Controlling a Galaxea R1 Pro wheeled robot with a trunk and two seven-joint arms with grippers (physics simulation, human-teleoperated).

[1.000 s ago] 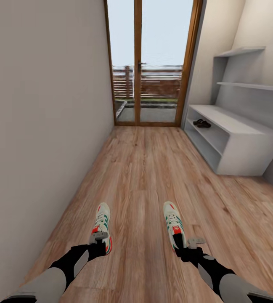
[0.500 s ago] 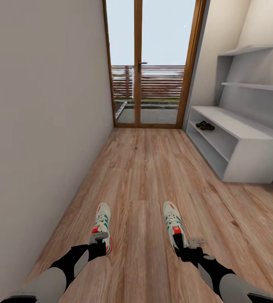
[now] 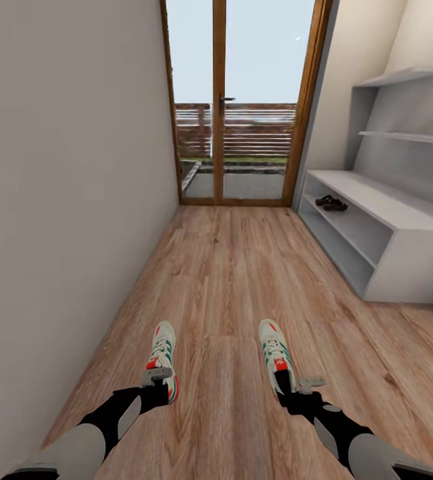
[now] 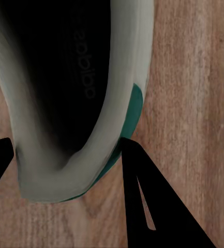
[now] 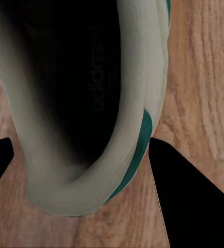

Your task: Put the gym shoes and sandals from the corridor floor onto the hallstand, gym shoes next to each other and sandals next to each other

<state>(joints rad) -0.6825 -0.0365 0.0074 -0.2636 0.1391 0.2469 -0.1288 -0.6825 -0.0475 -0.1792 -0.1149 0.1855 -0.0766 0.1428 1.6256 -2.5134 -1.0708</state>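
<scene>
The head view looks forward and down along the corridor floor (image 3: 229, 280), from well back. Each wrist view looks straight down at very close range into one shoe's heel opening, left (image 4: 70, 93) and right (image 5: 75, 103); both shoes and floor are shared with the head view.

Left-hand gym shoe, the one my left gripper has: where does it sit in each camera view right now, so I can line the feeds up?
Head view: left gym shoe low and left of centre, heel at the left gripper.
Left wrist view: its heel opening sits between the two dark fingers.
Right wrist view: the shoe seen here is the other gym shoe.
Shared landmark: the wood-plank corridor floor.
</scene>
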